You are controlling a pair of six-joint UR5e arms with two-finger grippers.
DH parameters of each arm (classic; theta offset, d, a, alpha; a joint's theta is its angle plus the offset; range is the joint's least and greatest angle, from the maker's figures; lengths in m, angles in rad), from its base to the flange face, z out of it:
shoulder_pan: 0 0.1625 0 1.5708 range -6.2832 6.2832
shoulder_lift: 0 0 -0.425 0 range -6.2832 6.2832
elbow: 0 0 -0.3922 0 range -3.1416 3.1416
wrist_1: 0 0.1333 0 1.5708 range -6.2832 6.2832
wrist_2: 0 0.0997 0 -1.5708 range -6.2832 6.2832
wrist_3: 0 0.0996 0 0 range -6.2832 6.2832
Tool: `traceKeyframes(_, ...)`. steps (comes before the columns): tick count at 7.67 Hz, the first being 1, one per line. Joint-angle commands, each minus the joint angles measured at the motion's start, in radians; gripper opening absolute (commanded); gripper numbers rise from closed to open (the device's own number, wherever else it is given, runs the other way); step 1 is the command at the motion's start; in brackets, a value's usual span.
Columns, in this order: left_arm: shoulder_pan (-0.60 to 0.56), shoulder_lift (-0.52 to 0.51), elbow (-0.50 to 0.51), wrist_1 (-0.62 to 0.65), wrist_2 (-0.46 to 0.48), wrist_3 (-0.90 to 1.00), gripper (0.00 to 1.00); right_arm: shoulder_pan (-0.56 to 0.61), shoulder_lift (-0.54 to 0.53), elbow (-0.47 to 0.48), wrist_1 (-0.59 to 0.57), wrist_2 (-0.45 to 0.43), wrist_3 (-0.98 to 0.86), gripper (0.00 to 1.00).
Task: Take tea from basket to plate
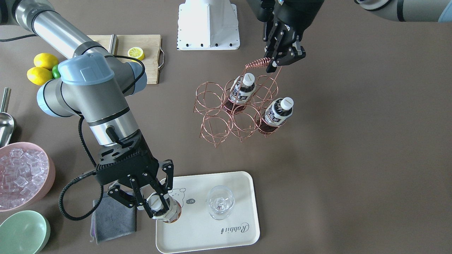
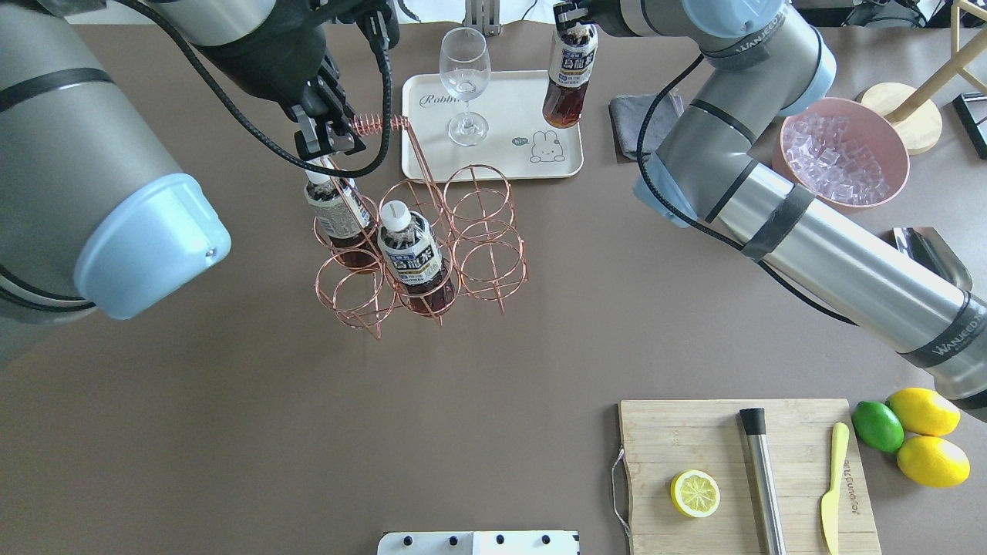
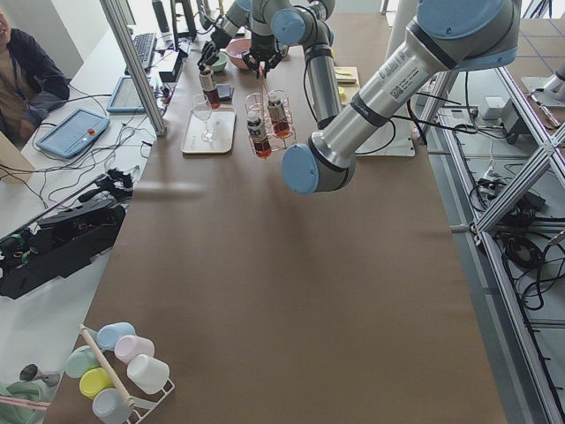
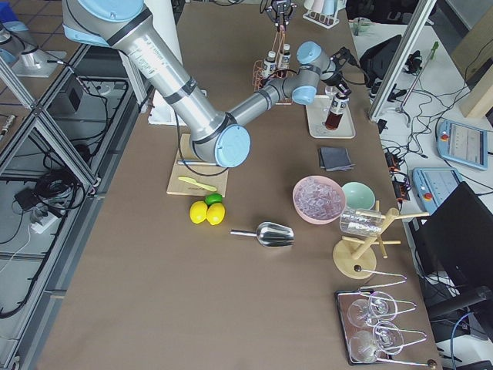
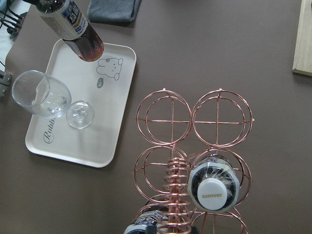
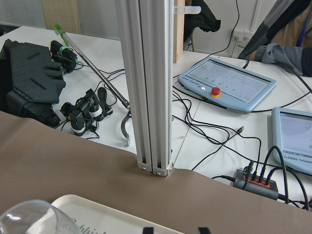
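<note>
My right gripper point(image 1: 157, 204) is shut on the cap end of a tea bottle point(image 2: 569, 77). It holds the bottle tilted just above the cream plate point(image 1: 197, 229), near the corner with the bear drawing. The held bottle also shows in the left wrist view point(image 5: 73, 27). My left gripper point(image 1: 279, 62) is shut on the coiled handle point(image 2: 370, 123) of the copper wire basket point(image 1: 215, 106). Two more tea bottles point(image 1: 243, 88) point(image 1: 280, 111) stand in basket rings. The other rings are bare.
A clear stemmed glass point(image 1: 219, 203) stands on the plate. A grey cloth point(image 1: 114, 218), a pink bowl of ice point(image 1: 21, 176) and a pale green bowl point(image 1: 23, 231) lie beside the plate. A cutting board point(image 1: 148, 46) with a lemon half sits near the robot's base.
</note>
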Motion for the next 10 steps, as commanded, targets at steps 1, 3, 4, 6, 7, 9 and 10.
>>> traceKeyframes(1,-0.134,0.058,-0.001,0.001,-0.082,0.001,0.0,-0.037,0.046,-0.065,0.014,-0.06,0.009,0.0)
traceKeyframes(3,-0.194,0.127,0.001,0.006,-0.093,0.165,0.0,-0.052,0.034,-0.066,0.014,-0.068,0.007,0.0)
traceKeyframes(4,-0.246,0.15,0.01,0.012,-0.1,0.226,0.0,-0.058,0.034,-0.071,0.016,-0.077,0.007,0.0)
traceKeyframes(6,-0.332,0.208,0.035,0.012,-0.102,0.393,0.0,-0.063,0.036,-0.071,0.016,-0.089,0.006,0.0)
traceKeyframes(7,-0.369,0.236,0.062,0.012,-0.105,0.486,0.0,-0.069,0.033,-0.077,0.014,-0.105,0.004,0.23)
traceKeyframes(9,-0.46,0.297,0.111,0.012,-0.159,0.684,0.0,-0.069,0.036,-0.079,0.016,-0.106,0.001,0.98)
traceKeyframes(10,-0.5,0.32,0.139,0.012,-0.16,0.776,0.0,-0.069,0.036,-0.074,0.016,-0.106,0.004,1.0)
